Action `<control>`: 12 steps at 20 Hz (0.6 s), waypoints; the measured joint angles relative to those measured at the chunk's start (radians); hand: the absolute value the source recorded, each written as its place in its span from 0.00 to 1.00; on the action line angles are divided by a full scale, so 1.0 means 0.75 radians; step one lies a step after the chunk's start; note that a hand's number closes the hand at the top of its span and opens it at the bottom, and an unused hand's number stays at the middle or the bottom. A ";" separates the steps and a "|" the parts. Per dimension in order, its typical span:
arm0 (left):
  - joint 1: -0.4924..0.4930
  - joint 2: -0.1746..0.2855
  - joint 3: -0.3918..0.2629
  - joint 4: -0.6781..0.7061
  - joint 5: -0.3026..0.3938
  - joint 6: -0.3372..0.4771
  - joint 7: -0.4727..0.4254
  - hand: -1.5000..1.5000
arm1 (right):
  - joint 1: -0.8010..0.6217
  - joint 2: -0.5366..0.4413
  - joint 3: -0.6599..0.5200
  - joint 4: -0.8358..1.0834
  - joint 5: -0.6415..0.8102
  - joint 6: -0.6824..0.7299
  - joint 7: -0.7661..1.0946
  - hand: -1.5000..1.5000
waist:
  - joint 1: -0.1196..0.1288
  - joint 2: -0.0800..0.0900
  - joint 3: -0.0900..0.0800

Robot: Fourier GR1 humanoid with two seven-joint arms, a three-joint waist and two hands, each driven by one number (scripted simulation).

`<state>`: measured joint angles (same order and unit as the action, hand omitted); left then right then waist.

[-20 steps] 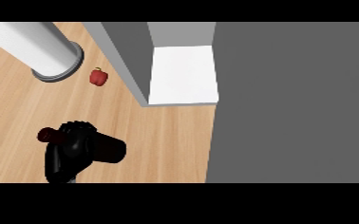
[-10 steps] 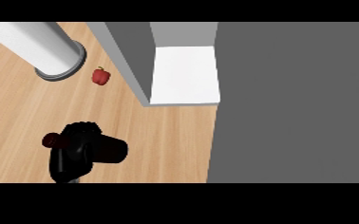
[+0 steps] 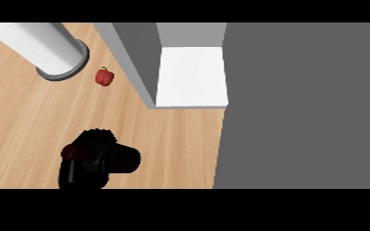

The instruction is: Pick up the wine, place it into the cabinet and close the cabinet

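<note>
The wine bottle (image 3: 129, 159) is at the near left of the scene, lying crosswise in the left robot hand (image 3: 92, 152). The black fingers are clenched round its middle, so only a dark red end shows on each side of the hand. Whether the bottle rests on the surface or hangs just above it cannot be told. Beneath it is a tabletop (image 3: 180, 142) of pale wood with the grain running far to near, which fills the left half of the view. To the right and farther off is the cabinet (image 3: 192, 78), open towards the hand, with a white inner floor. A grey upright panel (image 3: 137, 63) lines its left side; it may be a door or a wall, which cannot be told. A broad flat grey surface (image 3: 296, 107) takes up the whole right side of the scene. A small red pepper (image 3: 104, 76) sits on the wood just left of the grey panel. Beyond it at the far left stands a thick white cylinder (image 3: 47, 46) on a grey ring base. Bare wood lies between the bottle and the cabinet's mouth. In view are one bottle, one pepper, one cylinder, one cabinet and one robot hand.
</note>
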<state>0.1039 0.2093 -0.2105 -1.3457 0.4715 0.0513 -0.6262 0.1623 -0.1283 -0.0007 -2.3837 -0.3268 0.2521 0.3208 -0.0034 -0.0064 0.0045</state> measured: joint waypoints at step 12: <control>0.094 -0.105 -0.185 -0.403 -0.193 0.280 0.301 1.00 | -0.052 0.008 -0.066 0.007 -0.007 -0.016 0.025 0.00 | 0.002 0.006 -0.005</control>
<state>0.1741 0.1305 -0.3495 -1.6483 0.3268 0.2614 -0.4005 0.1234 -0.1225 -0.0499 -2.3784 -0.3324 0.2400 0.3394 -0.0017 -0.0021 0.0004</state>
